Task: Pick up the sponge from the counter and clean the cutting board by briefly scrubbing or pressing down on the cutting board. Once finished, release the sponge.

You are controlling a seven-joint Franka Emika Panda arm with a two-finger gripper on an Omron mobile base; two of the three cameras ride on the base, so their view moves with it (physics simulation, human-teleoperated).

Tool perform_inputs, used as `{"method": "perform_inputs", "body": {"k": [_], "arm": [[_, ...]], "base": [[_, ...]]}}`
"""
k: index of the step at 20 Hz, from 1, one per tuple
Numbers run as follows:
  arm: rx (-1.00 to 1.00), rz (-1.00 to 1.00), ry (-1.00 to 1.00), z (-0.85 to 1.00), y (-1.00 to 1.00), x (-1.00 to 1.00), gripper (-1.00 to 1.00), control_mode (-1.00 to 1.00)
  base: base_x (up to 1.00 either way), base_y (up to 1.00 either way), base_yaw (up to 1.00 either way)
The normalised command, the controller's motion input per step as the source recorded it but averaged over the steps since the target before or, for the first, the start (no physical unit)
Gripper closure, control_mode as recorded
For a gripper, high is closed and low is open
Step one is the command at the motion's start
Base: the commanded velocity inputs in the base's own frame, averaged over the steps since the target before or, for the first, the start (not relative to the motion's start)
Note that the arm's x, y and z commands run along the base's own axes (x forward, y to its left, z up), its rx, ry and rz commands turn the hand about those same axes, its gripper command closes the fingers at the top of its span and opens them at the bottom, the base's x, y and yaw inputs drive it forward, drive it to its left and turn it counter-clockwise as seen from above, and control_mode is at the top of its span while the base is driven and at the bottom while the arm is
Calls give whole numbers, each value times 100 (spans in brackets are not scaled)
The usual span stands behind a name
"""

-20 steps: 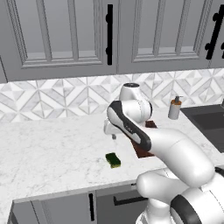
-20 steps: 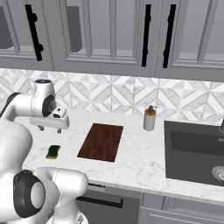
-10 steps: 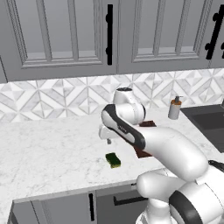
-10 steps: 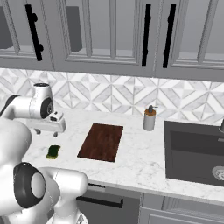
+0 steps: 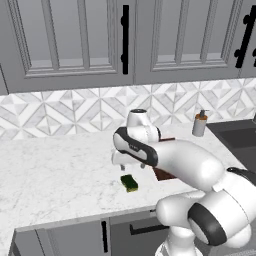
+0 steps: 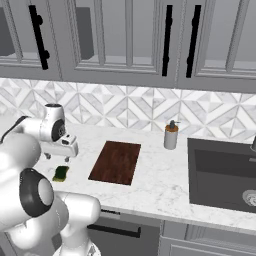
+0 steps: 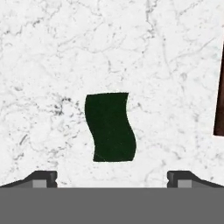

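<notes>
The sponge [image 5: 130,183] lies on the white marble counter [image 5: 50,170], green scrub layer up, just left of the cutting board [image 6: 116,161]. My gripper [image 5: 131,167] hangs open directly above the sponge [image 6: 61,173], pointing down and a short way clear of it. In the hand view the sponge [image 7: 109,127] shows as a dark green wavy patch centred between my two spread fingertips [image 7: 41,178], with nothing between them. A sliver of the dark reddish-brown cutting board [image 7: 220,109] shows at the right edge. In the left base view my arm covers most of the board [image 5: 162,174].
A soap dispenser [image 6: 171,135] stands behind the board's right side, near the backsplash. The dark sink basin [image 6: 222,172] lies further right. Upper cabinets with black handles hang above. Open marble stretches to the left of the sponge [image 5: 60,160].
The hand has come down closer to the sponge and settled over it. The jaws have stayed wide open. Sponge and board have not moved.
</notes>
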Motion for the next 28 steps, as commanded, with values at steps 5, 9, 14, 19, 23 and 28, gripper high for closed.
{"method": "perform_inputs", "body": {"k": [5, 9, 14, 19, 23, 28], "arm": [[-1, 0, 2, -50, 7, 12, -100, -100], [-1, 0, 3, -47, 7, 0, -100, -100], [0, 0, 2, -46, 0, 0, -100, -100], [0, 0, 0, -29, 0, 0, -100, -100], [0, 0, 0, -20, 4, 0, -100, -100], [0, 0, 0, -4, 0, 0, -100, -100]], "base": [[0, 0, 0], [0, 0, 0], [0, 0, 0], [0, 0, 0], [0, 0, 0], [0, 0, 0]]}}
